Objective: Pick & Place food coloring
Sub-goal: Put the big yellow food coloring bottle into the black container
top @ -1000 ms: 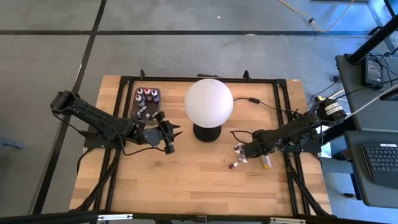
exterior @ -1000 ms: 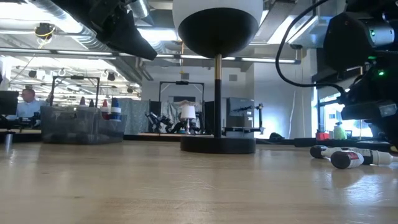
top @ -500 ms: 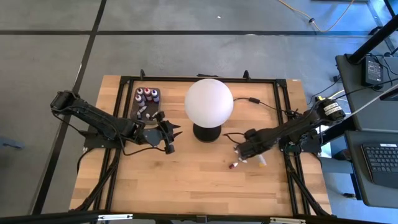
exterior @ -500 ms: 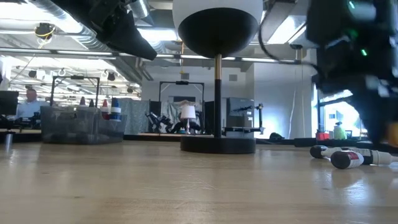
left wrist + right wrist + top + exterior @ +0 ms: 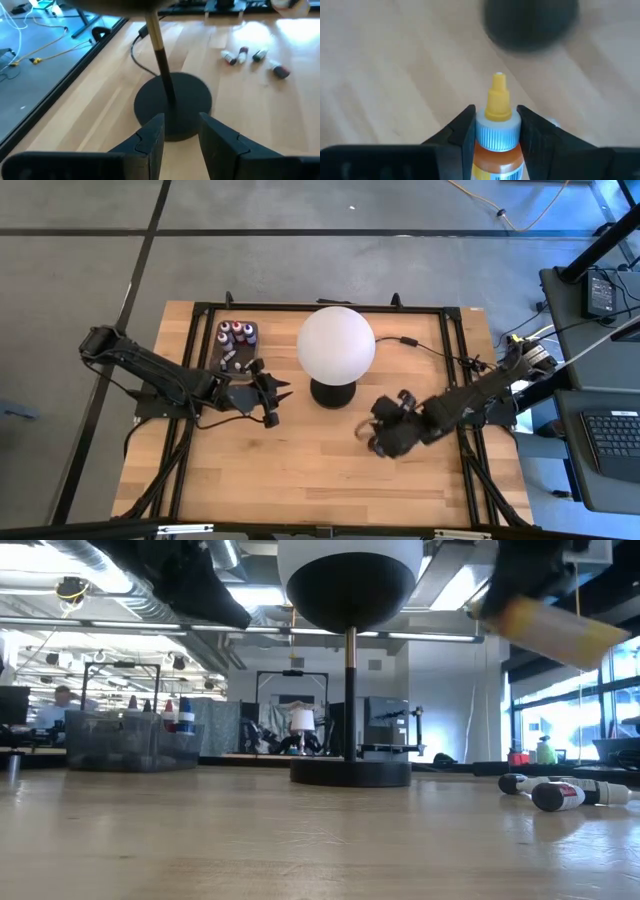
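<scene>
The taller orange bottle (image 5: 498, 150), with a white ribbed collar and yellow nozzle, sits in my shut right gripper (image 5: 498, 131). That gripper (image 5: 383, 439) hovers right of the lamp base, and the bottle (image 5: 540, 628) shows blurred high above the table. A few tiny dropper bottles (image 5: 240, 54) lie on their sides on the wood, also low at the right in the low view (image 5: 560, 793). Bigger bottles stand in the dark tray (image 5: 238, 343). My left gripper (image 5: 272, 394) hangs open above the table, left of the lamp base (image 5: 172, 102). My right gripper pinches the orange bottle between its two fingers at the white ribbed collar (image 5: 498, 131), just below the yellow nozzle. The bottle lies along the fingers, nozzle pointing away from the wrist. It is lifted clear of the table and tilted in the low view.
The big white globe lamp (image 5: 336, 345) stands mid-table on a round dark base (image 5: 350, 772), with its cable running toward the far right. The tray (image 5: 130, 740) sits at the far left. Bare wood lies along the near side. A person sits in the room far behind.
My right gripper has risen from the table with the orange bottle. It has swung toward the table's left, over the lying dropper bottles. The bottle, low beside them a second ago, now hangs lifted clear and tilted.
</scene>
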Motion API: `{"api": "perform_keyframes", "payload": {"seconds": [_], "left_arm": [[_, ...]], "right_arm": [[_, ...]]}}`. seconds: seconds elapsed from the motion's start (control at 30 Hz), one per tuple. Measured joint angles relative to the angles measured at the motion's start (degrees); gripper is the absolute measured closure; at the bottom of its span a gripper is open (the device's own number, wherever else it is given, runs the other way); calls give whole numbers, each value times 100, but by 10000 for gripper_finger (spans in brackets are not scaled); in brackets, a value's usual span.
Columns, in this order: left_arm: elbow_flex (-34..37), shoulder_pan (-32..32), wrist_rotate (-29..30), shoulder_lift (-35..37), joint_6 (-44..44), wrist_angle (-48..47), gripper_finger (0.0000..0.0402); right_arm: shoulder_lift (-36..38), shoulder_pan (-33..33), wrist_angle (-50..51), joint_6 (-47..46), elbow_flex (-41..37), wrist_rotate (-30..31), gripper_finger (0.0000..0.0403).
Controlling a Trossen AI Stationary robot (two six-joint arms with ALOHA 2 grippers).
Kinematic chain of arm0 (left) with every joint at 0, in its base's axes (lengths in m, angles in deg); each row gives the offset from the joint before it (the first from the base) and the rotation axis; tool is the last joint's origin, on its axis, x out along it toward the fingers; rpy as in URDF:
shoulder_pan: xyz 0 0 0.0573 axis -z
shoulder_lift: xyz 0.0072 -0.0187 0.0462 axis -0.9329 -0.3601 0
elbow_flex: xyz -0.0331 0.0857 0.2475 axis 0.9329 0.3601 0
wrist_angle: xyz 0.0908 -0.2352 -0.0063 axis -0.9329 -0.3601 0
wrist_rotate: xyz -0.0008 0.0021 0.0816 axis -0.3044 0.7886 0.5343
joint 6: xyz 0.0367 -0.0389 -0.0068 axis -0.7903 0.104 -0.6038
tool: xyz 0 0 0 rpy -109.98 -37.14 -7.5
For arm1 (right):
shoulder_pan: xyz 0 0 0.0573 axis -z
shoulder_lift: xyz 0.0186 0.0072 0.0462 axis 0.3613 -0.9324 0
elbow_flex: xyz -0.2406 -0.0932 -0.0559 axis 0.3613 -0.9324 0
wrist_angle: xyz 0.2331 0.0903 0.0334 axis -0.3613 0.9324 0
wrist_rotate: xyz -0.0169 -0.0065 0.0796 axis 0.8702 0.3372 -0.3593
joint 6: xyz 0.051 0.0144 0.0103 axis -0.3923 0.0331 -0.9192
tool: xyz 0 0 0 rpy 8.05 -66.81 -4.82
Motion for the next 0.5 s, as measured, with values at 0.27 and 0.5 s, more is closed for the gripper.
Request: {"api": "perform_keyframes", "payload": {"seconds": [0.27,0.5], "left_arm": [[0,232,-364,376,517,-37,288],[0,1596,-347,584,880,397,287]], "right_arm": [[-225,-482,-4251,3567,-559,596,275],[-1201,-305,-8581,6450,-1248,298,277]]}}
